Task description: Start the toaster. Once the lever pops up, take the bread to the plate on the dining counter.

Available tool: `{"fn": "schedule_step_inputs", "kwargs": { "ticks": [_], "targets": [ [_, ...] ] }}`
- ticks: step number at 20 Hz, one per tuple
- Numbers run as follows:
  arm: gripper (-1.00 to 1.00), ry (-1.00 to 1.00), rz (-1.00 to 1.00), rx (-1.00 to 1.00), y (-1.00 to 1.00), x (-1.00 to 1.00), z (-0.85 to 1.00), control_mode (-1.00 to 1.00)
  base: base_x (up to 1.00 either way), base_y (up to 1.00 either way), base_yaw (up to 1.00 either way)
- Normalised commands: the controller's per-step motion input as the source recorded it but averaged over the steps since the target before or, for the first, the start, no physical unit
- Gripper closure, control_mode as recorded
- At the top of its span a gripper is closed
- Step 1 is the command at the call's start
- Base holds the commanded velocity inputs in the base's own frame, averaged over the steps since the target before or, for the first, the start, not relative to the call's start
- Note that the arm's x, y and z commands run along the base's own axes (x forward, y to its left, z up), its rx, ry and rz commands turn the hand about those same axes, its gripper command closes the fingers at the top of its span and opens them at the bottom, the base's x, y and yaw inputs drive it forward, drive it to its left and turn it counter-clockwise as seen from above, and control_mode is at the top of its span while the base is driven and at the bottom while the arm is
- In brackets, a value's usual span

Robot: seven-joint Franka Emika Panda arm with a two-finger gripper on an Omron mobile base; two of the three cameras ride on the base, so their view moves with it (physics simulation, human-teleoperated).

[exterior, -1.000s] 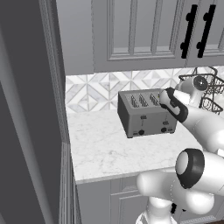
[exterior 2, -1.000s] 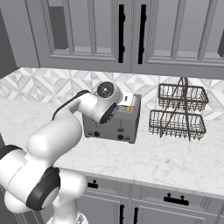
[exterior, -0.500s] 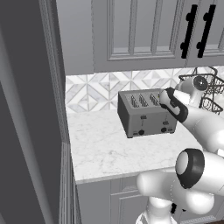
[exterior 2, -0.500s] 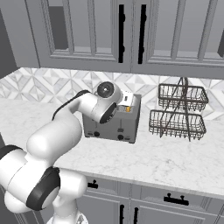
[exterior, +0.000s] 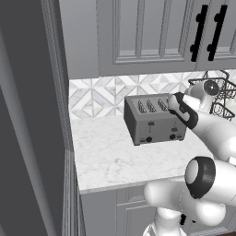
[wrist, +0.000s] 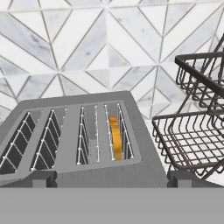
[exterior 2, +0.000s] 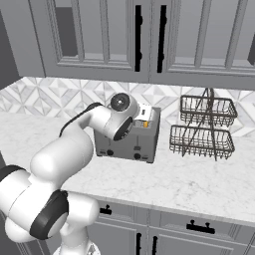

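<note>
So the toaster [exterior: 154,119] sits on a marble worktop [exterior: 110,156] against a geometric tiled backsplash [exterior: 99,94], with grey upper cabinets [exterior 2: 149,40] overhead that have black handles. Just to the toaster's right, looking from the right base view, there's a two-tier dark wire basket rack [exterior 2: 204,127], standing close beside it but apart from it, as far as I can tell. On the far left in the left base view a tall dark grey panel [exterior: 27,120] walls off the end of the counter. Counting stuff: one toaster with four slots on top in the hand view, two small black levers and two knobs on its front in the left base view, one rack with two baskets, and one slice of bread [wrist: 115,136]. The bread is down inside the rightmost slot in the hand view, just its tan-orange edge showing between the wire guides; the other three slots look bare. The arm reaches over the toaster's right end, and the hand hovers above the top, looking forward and down on the slots, so the bread is below and slightly ahead of it. The fingers themselves I can't really make out, but the jaws stand spread wide, nothing in them.
</note>
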Motion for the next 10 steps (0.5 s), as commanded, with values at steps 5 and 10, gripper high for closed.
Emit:
{"fn": "schedule_step_inputs", "kwargs": {
  "ticks": [5,10],
  "targets": [
    [-1.0,0.0,0.0,0.0,0.0,0.0,0.0,-1.0,0.0,0.0,0.0],
    [-1.0,0.0,0.0,0.0,0.0,0.0,0.0,-1.0,0.0,0.0,0.0]
  ]
}}
